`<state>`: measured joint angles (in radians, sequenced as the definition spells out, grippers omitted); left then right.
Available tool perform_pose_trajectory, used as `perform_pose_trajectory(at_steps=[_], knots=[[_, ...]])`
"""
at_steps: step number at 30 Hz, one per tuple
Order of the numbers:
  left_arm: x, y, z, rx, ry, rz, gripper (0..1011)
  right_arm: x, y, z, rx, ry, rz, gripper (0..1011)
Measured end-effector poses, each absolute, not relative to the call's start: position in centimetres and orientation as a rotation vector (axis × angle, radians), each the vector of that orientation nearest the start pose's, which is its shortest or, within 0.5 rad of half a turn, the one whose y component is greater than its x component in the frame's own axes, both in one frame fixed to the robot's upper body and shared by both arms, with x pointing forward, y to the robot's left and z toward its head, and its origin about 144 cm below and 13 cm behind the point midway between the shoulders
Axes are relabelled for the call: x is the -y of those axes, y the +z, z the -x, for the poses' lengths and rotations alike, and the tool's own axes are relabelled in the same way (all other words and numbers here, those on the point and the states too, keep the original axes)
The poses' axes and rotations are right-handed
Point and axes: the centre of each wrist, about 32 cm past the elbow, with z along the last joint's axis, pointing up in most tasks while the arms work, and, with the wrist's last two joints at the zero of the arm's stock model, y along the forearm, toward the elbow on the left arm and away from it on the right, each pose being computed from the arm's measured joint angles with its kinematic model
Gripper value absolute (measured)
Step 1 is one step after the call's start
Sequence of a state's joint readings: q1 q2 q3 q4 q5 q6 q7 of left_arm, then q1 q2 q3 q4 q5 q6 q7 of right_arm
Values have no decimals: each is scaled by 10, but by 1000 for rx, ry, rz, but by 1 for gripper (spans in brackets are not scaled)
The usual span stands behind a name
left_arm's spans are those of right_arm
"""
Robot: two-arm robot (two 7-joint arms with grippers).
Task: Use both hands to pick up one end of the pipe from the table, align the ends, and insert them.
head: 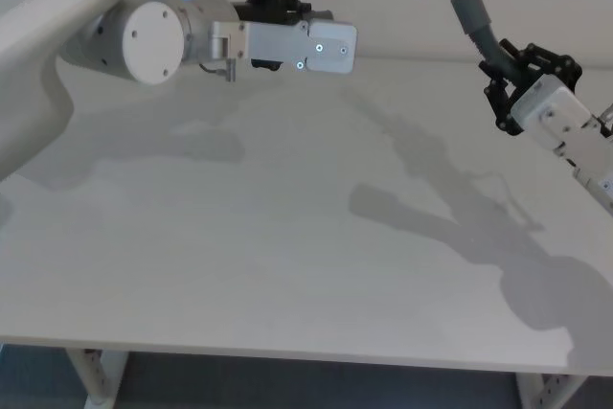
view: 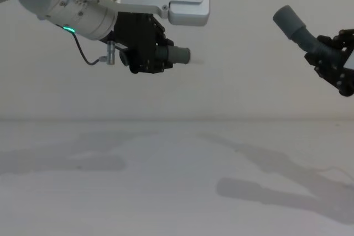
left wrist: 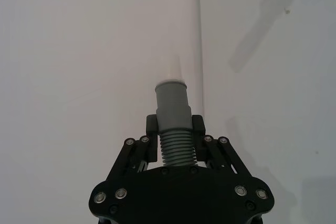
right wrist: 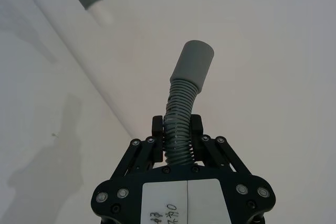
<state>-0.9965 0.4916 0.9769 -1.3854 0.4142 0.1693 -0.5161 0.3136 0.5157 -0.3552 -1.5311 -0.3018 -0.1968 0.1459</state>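
Both pieces are off the table, so the step in hand looks like aligning the ends before insertion. The left gripper (left wrist: 175, 127) hangs over the far left of the table (head: 287, 265), jaws closed on the ribbed part of the short piece (left wrist: 172, 100), whose whitish tip (right wrist: 101, 13) points across toward the other arm. The right gripper (right wrist: 177, 127) is up at the far right, jaws clamped on the hose (right wrist: 181, 103) a little below its smooth cuff (right wrist: 194, 61); in the chest view the cuff slants up and toward the left arm. The two ends are well apart and not on one line. The next move probably calls for tilting the hose down until the cuff's mouth faces the tip squarely, then closing the gap along that shared axis. A white label (right wrist: 181, 198) on the right gripper carries handwritten marks, too partial to read; no brand shows.
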Motion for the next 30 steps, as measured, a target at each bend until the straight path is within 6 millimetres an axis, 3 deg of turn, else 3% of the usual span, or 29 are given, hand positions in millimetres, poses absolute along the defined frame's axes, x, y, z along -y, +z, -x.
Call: perform_pose_trajectory(at_steps=[9, 30], knots=[[-162, 1350, -597, 1170, 501, -867, 378, 286, 1222, -522, 921, -958, 355, 289], [-164, 1340, -578, 1327, 422, -774, 378, 325, 1220, -527, 1168, -783, 384, 289]])
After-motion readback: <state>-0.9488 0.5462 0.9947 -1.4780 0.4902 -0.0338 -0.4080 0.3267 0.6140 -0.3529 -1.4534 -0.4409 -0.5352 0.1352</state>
